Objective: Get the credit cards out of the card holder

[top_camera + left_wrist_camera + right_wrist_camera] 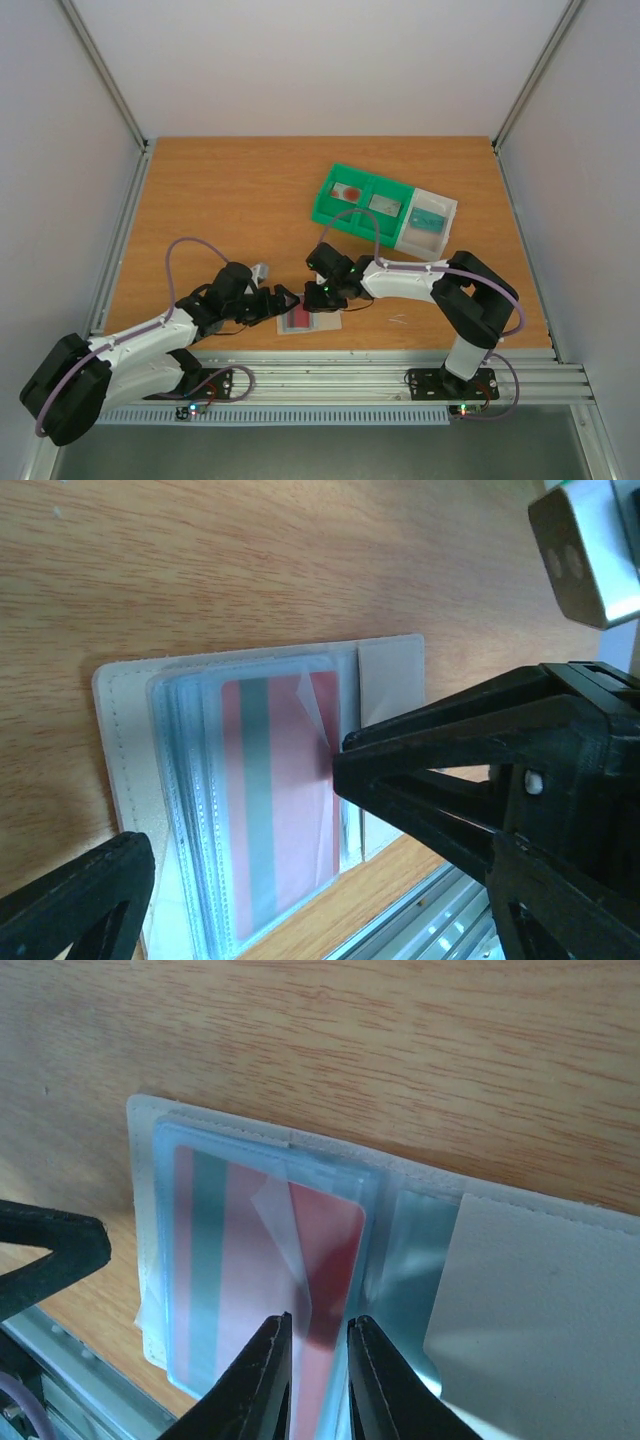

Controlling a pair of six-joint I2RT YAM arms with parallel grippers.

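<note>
Card holder [310, 322]: lying open on the counter [220, 200], right by the near edge, just beside the metal rail [400, 375].
Red credit card [290, 810]: tucked inside the holder's clear sleeves [185, 810], with a greyish stripe down its length.
In the way: a loose corner of sleeve film [280, 1222] lies over the card, and a beige flap [540, 1290] covers the holder's other half.
Left gripper [240, 805]: jaws spread wide, straddling the holder, one tip right at the card's edge.
Right gripper [320, 1320]: jaws narrowed to a slit over the card's end. Honestly can't tell if they've got card or film.
Green tray [383, 182]: well beyond the holder, with the white tray [451, 218] touching it. Contents are too small to read.
Top view: trays and arms show, but the holder is half hidden under the grippers.
Wrist views: these show the stripe and sleeves best.
</note>
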